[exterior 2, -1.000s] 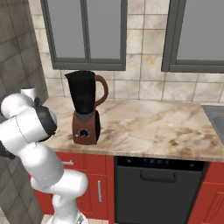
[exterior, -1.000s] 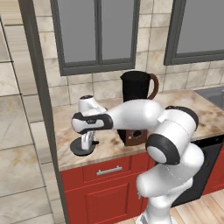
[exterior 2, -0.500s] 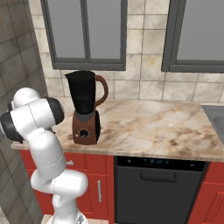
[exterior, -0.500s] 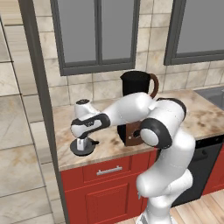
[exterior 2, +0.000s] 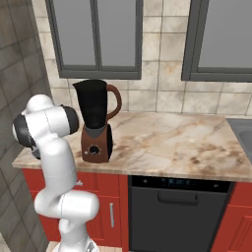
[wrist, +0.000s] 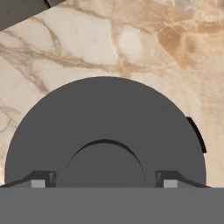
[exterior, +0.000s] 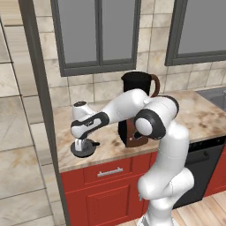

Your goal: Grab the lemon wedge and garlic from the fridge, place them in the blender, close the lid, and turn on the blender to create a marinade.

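The worktop (exterior: 198,112) is beige-brown veined marble, running along the tiled wall above red cabinets (exterior: 106,194) and a dark dishwasher front (exterior 2: 177,209). Directly below the fingers (wrist: 173,178), the lid (exterior: 83,148) lies flat on the marble near the worktop's left end, its knob between them. The blender (exterior 2: 96,123) stands on the worktop beside the fingers, toward the sink end, apart from the lid.

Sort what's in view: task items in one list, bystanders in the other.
Job: lid flat on the counter under the gripper, fingers either side of its knob; blender, jar open.
Bystanders: dishwasher, red cabinets, windows.
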